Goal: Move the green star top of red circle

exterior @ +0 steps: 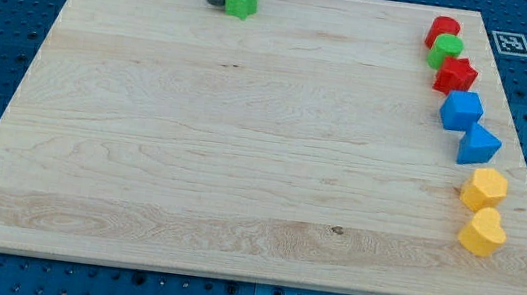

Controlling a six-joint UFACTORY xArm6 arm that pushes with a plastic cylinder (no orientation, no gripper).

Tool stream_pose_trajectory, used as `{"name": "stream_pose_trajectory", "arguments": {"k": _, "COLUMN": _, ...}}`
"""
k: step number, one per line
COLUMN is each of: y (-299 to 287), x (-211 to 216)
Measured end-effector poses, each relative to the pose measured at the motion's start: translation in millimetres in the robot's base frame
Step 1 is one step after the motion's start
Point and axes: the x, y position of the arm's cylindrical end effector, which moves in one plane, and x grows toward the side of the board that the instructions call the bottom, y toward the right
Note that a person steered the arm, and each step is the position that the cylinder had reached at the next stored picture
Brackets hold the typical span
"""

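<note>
The green star lies near the view's top edge of the wooden board, left of centre. My tip rests on the board just to the view's left of the star, touching or nearly touching it. The red circle sits at the view's top right, far to the right of the star. A green circle lies just below it and touches it.
Down the view's right edge below the green circle lie a red star, a blue block, a blue triangle, a yellow hexagon and a yellow heart. A marker tag sits off the board's top right corner.
</note>
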Motion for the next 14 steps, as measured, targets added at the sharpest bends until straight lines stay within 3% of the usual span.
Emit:
{"name": "stream_pose_trajectory", "arguments": {"k": 5, "y": 192.1, "x": 14.9}}
{"name": "stream_pose_trajectory", "arguments": {"k": 7, "y": 236.1, "x": -3.8}}
{"name": "stream_pose_trajectory", "arguments": {"k": 14, "y": 278.9, "x": -14.5}}
